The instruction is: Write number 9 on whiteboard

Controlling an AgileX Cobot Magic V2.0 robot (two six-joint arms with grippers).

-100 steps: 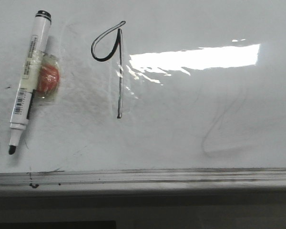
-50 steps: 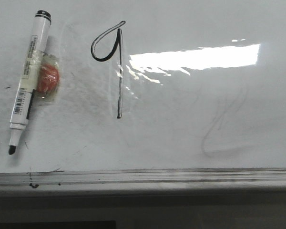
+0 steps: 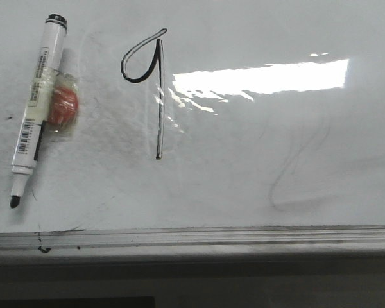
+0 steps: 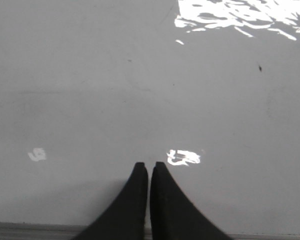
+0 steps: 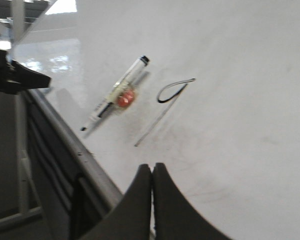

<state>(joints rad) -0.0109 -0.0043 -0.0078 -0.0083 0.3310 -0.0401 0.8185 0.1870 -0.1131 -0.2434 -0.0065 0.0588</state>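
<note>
Where the whiteboard [image 3: 244, 160] is bare around it, the number 9 [image 3: 155, 90] sits up toward eleven o'clock in the front view, its loop at the top, its stem running straight down toward the grey bottom rim [image 3: 192, 236] and stopping well short. A glare patch [image 3: 263, 78] lies just beside the stem at three o'clock. At nine o'clock an uncapped marker [image 3: 36, 106] with a red ball [image 3: 63, 106] taped on lies flat, apart from the stroke. A faint grey squiggle [image 3: 298, 170] marks the surface at four o'clock. The left gripper [image 4: 149, 167] and right gripper [image 5: 152, 170] are both pressed together, pinching nothing.
</note>
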